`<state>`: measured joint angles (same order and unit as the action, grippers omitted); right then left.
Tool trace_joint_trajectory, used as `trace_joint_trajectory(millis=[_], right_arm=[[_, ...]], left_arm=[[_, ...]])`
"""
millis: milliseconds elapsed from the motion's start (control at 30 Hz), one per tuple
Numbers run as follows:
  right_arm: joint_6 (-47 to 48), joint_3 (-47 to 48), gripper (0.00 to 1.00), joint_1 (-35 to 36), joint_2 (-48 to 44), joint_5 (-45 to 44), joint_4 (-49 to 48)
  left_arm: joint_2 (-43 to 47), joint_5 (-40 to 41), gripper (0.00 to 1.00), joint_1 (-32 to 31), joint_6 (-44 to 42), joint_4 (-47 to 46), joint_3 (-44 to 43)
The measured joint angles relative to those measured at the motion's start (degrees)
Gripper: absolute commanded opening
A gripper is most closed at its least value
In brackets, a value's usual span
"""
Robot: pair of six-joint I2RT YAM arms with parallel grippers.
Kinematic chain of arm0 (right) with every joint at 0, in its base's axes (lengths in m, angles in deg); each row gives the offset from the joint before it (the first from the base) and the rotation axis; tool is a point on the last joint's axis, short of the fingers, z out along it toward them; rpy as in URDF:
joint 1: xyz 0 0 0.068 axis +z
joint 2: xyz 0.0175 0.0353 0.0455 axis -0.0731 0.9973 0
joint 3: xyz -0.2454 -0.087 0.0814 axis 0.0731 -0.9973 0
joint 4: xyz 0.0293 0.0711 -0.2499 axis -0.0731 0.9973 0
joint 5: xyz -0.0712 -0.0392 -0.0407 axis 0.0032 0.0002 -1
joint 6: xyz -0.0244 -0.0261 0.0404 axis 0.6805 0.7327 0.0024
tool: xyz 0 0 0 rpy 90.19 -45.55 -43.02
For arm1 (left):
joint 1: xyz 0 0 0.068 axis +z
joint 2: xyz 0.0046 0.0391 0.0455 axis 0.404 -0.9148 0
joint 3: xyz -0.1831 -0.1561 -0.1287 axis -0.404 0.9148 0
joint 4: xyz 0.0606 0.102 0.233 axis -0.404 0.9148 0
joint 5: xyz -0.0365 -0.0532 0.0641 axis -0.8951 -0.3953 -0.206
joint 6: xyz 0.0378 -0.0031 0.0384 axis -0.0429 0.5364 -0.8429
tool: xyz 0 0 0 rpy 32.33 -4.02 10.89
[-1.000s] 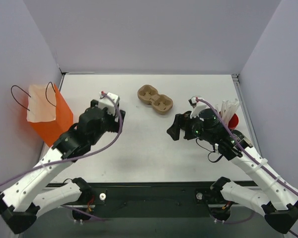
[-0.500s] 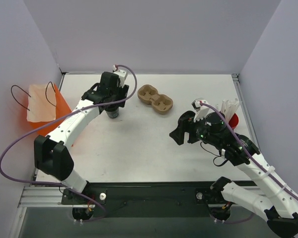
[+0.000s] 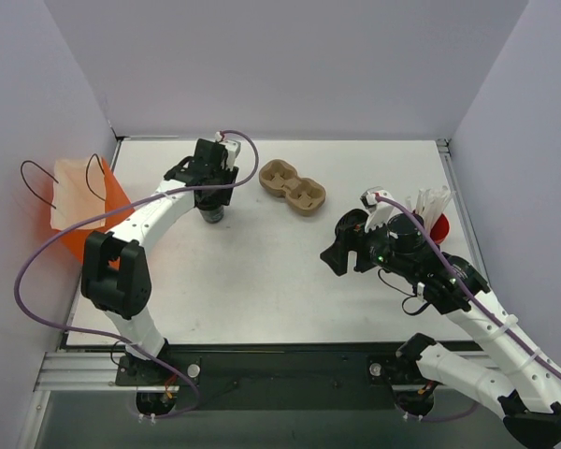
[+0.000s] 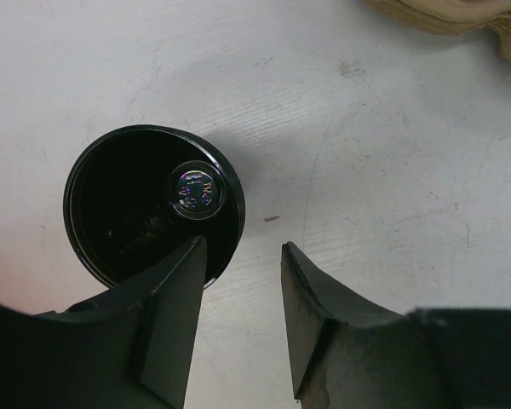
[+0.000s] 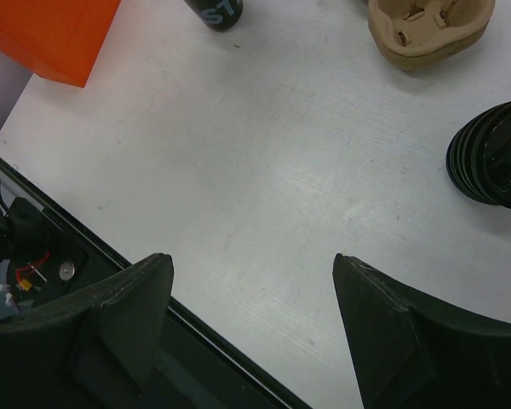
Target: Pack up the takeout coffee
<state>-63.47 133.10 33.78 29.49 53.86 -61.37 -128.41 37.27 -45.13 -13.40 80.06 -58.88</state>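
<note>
We see the takeout coffee (image 3: 211, 214) standing upright on the white surface (image 3: 280, 271), in its far left part. It is a small black cup with no lid on it, and in the left wrist view its bottom shows inside as a small shiny round mark. The cup is between the orange bag (image 3: 107, 232) and the brown pulp cup carrier (image 3: 293, 187). It is nearer to the carrier but does not touch it, and it is well apart from the bag.

The left claw (image 4: 244, 247) hangs directly over the cup, pointing down. Its two fingers are apart, with a clear gap between them. In the wrist view the cup is not inside this gap. It lies just in front of the left finger (image 4: 166, 298), whose tip overlaps the rim of the cup. Whether the finger really touches the cup, we cannot tell. Only the bare surface shows between the fingers.

The right claw (image 5: 251, 260) is over the right half of the surface. Its fingers are wide apart and they hold nothing. In its wrist view a stack of loose black lids (image 5: 494, 158) stands on the surface, to the right of the claw.

The bag stands upright at the left edge, with its top open and thin black handles. Near the right arm there are some white sticks (image 3: 432, 201) and something red (image 3: 440, 225), but we cannot tell what they are.
</note>
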Motion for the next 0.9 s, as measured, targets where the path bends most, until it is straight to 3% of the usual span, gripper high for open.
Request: trace_joint_trajectory(millis=[767,900], right_arm=[[1.22,-0.39,0.77,0.00,0.22,-0.15,0.00],[1.36,-1.29,0.77,0.00,0.11,-0.42,0.02]], left_arm=[[-4.24,-0.42,0.26,1.55,-2.40,-1.57,-1.25],[-4.72,-0.81,0.18,1.55,-2.60,-1.60,-1.27]])
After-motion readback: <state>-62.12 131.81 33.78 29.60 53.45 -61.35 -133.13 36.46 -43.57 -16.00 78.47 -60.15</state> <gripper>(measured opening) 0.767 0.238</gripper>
